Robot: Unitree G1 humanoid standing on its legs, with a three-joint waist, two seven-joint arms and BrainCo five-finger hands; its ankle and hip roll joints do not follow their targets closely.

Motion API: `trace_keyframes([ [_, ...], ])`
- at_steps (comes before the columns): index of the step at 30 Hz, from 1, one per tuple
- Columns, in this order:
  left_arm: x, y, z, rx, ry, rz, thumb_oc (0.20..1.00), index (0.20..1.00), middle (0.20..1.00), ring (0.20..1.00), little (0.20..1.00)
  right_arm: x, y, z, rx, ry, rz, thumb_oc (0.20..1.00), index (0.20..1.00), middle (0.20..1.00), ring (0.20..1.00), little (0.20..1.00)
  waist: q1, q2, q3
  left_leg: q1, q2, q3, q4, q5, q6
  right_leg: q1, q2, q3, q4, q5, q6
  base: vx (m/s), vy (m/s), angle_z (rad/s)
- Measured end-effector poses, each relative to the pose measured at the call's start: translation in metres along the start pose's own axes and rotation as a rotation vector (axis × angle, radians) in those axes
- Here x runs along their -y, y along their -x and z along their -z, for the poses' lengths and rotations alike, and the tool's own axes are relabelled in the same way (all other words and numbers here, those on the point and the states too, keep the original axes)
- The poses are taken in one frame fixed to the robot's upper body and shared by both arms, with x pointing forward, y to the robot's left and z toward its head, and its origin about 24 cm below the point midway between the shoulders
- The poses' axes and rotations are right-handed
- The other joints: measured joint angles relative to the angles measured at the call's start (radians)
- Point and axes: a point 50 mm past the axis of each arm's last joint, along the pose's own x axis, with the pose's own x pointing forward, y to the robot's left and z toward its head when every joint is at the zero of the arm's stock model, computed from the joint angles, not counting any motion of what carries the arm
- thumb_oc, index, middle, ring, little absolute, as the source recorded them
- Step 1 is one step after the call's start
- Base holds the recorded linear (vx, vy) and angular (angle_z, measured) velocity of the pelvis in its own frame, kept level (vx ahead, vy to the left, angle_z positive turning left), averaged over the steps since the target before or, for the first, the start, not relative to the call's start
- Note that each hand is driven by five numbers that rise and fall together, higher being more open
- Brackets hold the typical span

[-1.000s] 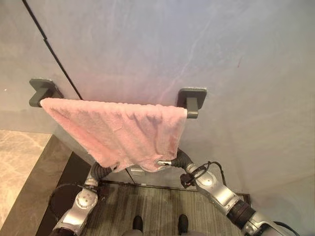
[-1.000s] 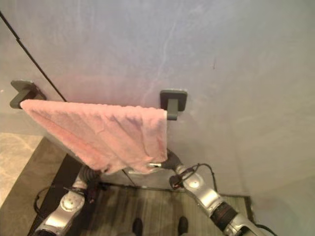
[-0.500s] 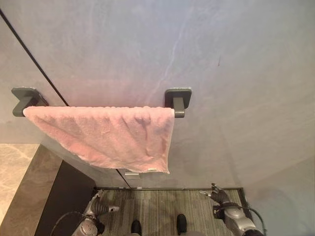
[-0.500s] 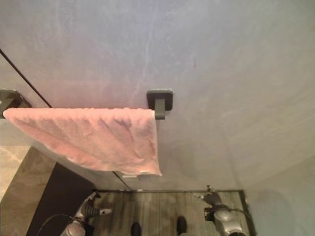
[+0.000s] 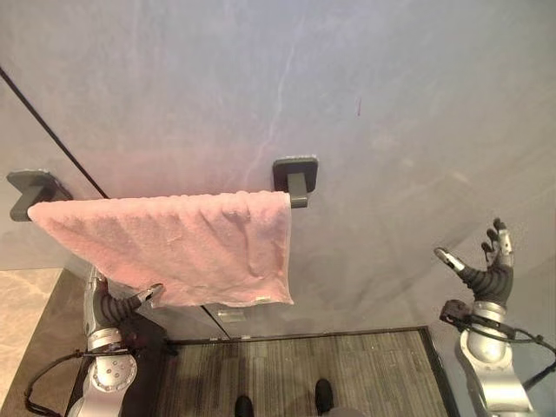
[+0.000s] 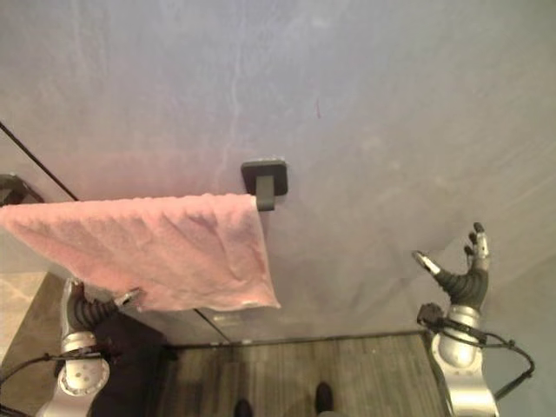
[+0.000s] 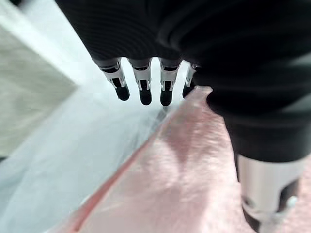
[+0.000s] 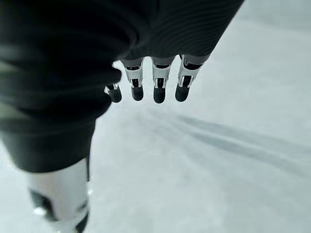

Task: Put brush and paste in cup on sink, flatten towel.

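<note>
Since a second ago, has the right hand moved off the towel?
Yes. The right hand has left the towel and swung out right, open, well clear of the rail bracket.

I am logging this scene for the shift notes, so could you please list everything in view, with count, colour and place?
towel: one, pink, draped over the rail on the wall, lower edge hanging free.
rail brackets: two, dark grey, fixed to the wall at either end of the towel.
wall: one, pale grey, marbled, with a thin dark seam running diagonally at the left.
floor mat: one, grey striped, at the foot of the wall.
left hand: open, by the towel's lower left edge.
right hand: open, raised before bare wall, well right of the towel.
</note>
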Motion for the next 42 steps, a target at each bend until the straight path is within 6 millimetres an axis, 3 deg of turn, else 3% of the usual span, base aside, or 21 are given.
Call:
trace_keyframes([
  [4, -0.025, 0.001, -0.014, 0.145, -0.108, -0.143, 1.000, 1.000, 1.000, 1.000, 1.000, -0.008, 0.005, -0.051, 0.321, 0.086, -0.038, 1.000, 1.000, 1.000, 1.000, 1.000, 0.001, 0.001, 0.000, 0.001, -0.001, 0.000, 0.000, 0.003, -0.004, 0.003, -0.001, -0.001, 0.005, -0.002, 0.002, -0.01, -0.005, 0.01],
  [8, -0.042, -0.004, -0.022, 0.265, -0.227, -0.280, 1.000, 1.000, 1.000, 1.000, 1.000, -0.017, 0.007, -0.074, 0.581, 0.253, -0.113, 1.000, 1.000, 1.000, 1.000, 1.000, 0.019, -0.003, -0.001, 0.001, -0.002, -0.002, 0.000, -0.006, -0.003, 0.006, -0.003, -0.002, 0.005, -0.003, 0.004, 0.00, -0.005, 0.01],
  [14, -0.057, -0.005, -0.025, 0.289, -0.262, -0.450, 1.000, 1.000, 1.000, 1.000, 1.000, -0.036, 0.009, -0.088, 0.726, 0.280, -0.167, 1.000, 1.000, 1.000, 1.000, 1.000, 0.037, -0.009, -0.002, 0.003, -0.003, -0.004, 0.000, -0.006, -0.004, 0.008, -0.003, -0.004, 0.005, -0.004, 0.003, 0.00, -0.003, 0.00],
  [19, -0.068, -0.018, -0.052, 0.438, -0.300, -0.529, 1.000, 1.000, 1.000, 1.000, 1.000, -0.053, 0.002, -0.113, 0.914, 0.299, -0.232, 1.000, 1.000, 1.000, 1.000, 1.000, 0.053, -0.016, -0.002, 0.004, -0.002, -0.004, 0.000, -0.003, -0.001, 0.010, -0.003, -0.005, 0.005, -0.005, 0.003, -0.01, -0.001, 0.00],
  [25, -0.069, -0.023, -0.066, 0.533, -0.330, -0.482, 1.000, 1.000, 1.000, 1.000, 1.000, -0.062, 0.004, -0.118, 0.963, 0.316, -0.307, 1.000, 1.000, 1.000, 1.000, 1.000, 0.051, -0.012, 0.003, 0.009, -0.004, -0.003, 0.004, 0.000, -0.004, 0.012, -0.004, -0.005, 0.005, -0.003, 0.001, 0.00, 0.000, 0.00],
  [28, -0.061, -0.032, -0.084, 0.684, -0.386, -0.315, 1.000, 1.000, 1.000, 1.000, 1.000, -0.069, 0.003, -0.123, 1.025, 0.370, -0.400, 1.000, 1.000, 1.000, 1.000, 1.000, 0.042, -0.007, 0.012, 0.012, -0.004, -0.002, 0.004, 0.000, -0.004, 0.014, -0.003, -0.004, 0.005, -0.004, 0.003, 0.00, 0.000, 0.00],
  [32, -0.056, -0.034, -0.088, 0.730, -0.407, -0.232, 1.000, 1.000, 1.000, 1.000, 1.000, -0.075, 0.004, -0.125, 1.051, 0.387, -0.459, 1.000, 1.000, 1.000, 1.000, 1.000, 0.036, 0.002, 0.024, 0.017, -0.004, 0.001, 0.000, -0.001, -0.003, 0.017, -0.003, -0.001, 0.001, -0.004, 0.003, 0.00, 0.000, 0.00],
  [37, -0.051, -0.041, -0.090, 0.747, -0.432, -0.189, 1.000, 1.000, 1.000, 1.000, 1.000, -0.099, 0.005, -0.143, 1.189, 0.394, -0.564, 1.000, 1.000, 1.000, 1.000, 1.000, 0.053, 0.016, 0.036, 0.019, -0.004, 0.001, 0.000, -0.005, -0.006, 0.016, -0.003, 0.002, -0.002, -0.004, 0.002, 0.00, 0.000, 0.00],
  [42, -0.049, -0.045, -0.097, 0.783, -0.439, -0.160, 1.000, 1.000, 1.000, 1.000, 1.000, -0.125, 0.012, -0.159, 1.284, 0.377, -0.644, 1.000, 1.000, 1.000, 1.000, 1.000, 0.087, 0.009, 0.039, 0.018, -0.004, 0.009, 0.001, -0.005, -0.007, 0.012, -0.002, 0.011, 0.002, -0.001, 0.003, 0.00, 0.003, -0.03],
])
